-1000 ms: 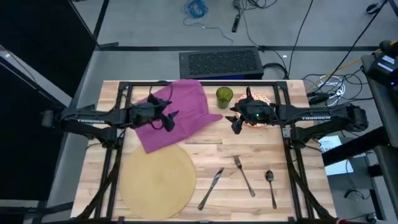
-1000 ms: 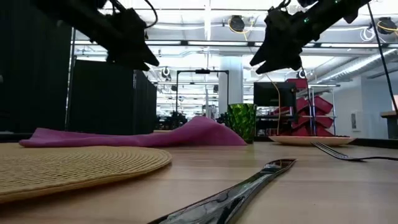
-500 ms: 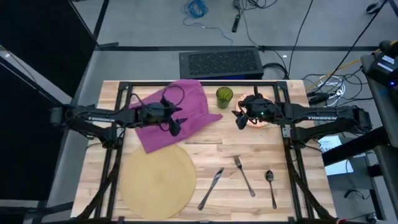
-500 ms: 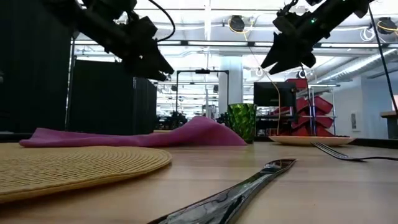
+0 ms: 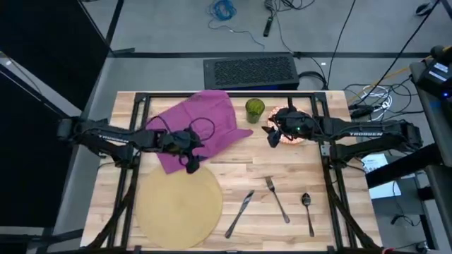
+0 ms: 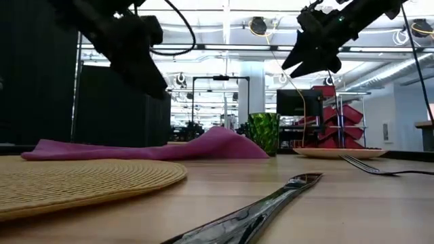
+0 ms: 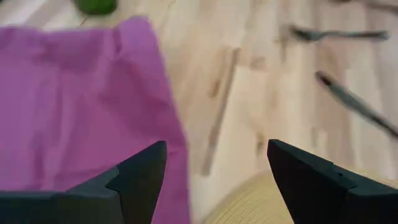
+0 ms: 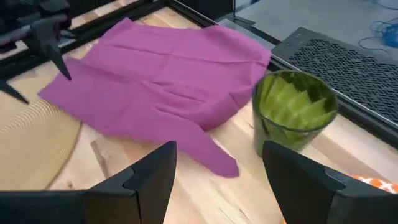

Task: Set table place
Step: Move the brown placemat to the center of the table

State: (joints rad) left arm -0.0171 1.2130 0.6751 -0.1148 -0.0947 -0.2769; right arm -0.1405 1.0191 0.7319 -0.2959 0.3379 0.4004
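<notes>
High view: the left arm is stretched in from the left side, its left pincer [image 5: 192, 164] pointed down over the near edge of the magenta napkin [image 5: 201, 127], just beyond the far rim of the place [image 5: 178, 206]. In the left wrist view the fingers [image 7: 140, 177] are spread wide, nothing between them, napkin and bare tabletop [image 7: 261, 93] below. The right arm is reached in from the right, the right pincer [image 5: 273, 134] held above the tabletop beside the patterned plate [image 5: 293, 135] and near the green cup [image 5: 255, 109]; its fingers [image 8: 155, 174] are parted and empty. The place is laid at the tabletop's near left; knife [image 5: 240, 213], fork [image 5: 277, 199] and spoon [image 5: 308, 212] are lined up to its right. The plate is mostly covered by the right arm. Height of either pincer above the surface cannot be judged exactly; in the low view both are seen raised.
</notes>
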